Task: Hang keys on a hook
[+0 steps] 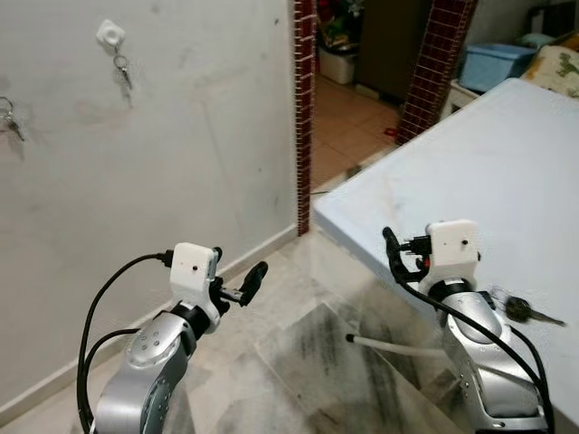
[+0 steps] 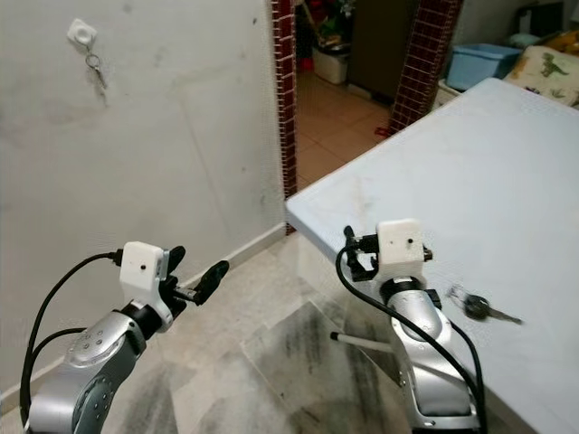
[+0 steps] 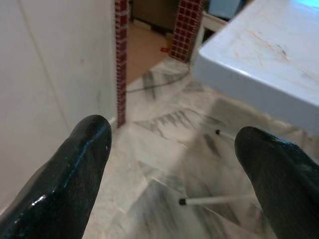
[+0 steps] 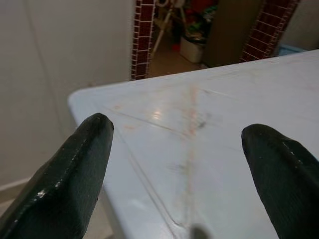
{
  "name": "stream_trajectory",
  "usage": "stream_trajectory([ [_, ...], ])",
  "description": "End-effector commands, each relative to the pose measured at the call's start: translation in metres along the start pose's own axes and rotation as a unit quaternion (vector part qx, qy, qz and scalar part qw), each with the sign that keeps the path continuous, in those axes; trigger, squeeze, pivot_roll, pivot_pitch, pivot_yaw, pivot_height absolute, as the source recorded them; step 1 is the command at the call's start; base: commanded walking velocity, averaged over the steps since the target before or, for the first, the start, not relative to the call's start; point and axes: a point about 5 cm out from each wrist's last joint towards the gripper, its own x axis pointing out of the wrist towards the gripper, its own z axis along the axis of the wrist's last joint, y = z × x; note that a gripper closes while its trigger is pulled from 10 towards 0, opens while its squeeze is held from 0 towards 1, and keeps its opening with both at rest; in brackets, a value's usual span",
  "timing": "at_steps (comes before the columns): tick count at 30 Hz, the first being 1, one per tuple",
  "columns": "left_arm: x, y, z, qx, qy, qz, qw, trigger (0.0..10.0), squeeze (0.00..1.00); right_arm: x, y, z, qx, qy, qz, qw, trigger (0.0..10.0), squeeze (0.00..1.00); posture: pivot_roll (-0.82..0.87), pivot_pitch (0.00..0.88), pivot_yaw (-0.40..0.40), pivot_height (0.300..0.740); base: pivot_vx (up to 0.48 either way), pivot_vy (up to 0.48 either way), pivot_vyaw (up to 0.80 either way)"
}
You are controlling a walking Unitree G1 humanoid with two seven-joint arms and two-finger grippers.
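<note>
The keys (image 1: 525, 310) lie flat on the pale worktop (image 1: 507, 172), just beside the right arm's elbow and behind the right gripper (image 4: 174, 164), whose fingers stand wide apart over the worktop's corner with nothing between them. The left gripper (image 3: 169, 169) hangs above the marble floor, equally spread and empty. The white hook (image 1: 110, 34) on the wall already carries another set. The bunch looks light, hard and loose; the dark head seems the surest place to pinch, leaving the ring free.
</note>
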Motion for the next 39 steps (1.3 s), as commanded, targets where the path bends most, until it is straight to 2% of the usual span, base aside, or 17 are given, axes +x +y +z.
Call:
stream_trajectory([
  [1, -0.0005, -0.0047, -0.0022, 0.000, 0.013, -0.024, 1.000, 10.0, 0.00, -0.0029, -0.0097, -0.0023, -0.015, 0.007, -0.023, 1.000, 10.0, 0.00, 0.00, 0.093, 0.056, 0.740, 0.000, 0.000, 0.00],
  [10, 0.0002, -0.0118, -0.0043, -0.002, 0.026, -0.053, 0.998, 10.0, 0.00, -0.0029, -0.0119, -0.0034, -0.013, 0.012, -0.034, 0.999, 10.0, 0.00, -0.01, 0.093, 0.062, 0.740, 0.000, 0.000, 0.00],
  [15, 0.0004, -0.0131, -0.0024, -0.006, 0.022, -0.055, 0.998, 10.0, 0.00, -0.0027, -0.0118, -0.0038, -0.014, 0.014, -0.036, 0.999, 10.0, 0.00, -0.01, 0.093, 0.062, 0.740, 0.000, 0.000, -0.47],
  [34, 0.0018, -0.0117, -0.0021, -0.006, 0.026, -0.055, 0.998, 10.0, 0.00, -0.0013, -0.0120, -0.0030, -0.016, 0.019, -0.035, 0.999, 10.0, 0.00, -0.01, 0.094, 0.060, 0.740, 0.000, -0.034, -0.69],
  [39, 0.0008, -0.0113, -0.0026, -0.017, 0.025, -0.051, 0.998, 10.0, 0.00, -0.0019, -0.0106, -0.0034, -0.015, 0.019, -0.034, 0.999, 10.0, 0.00, -0.01, 0.095, 0.060, 0.740, 0.000, -0.067, -0.72],
])
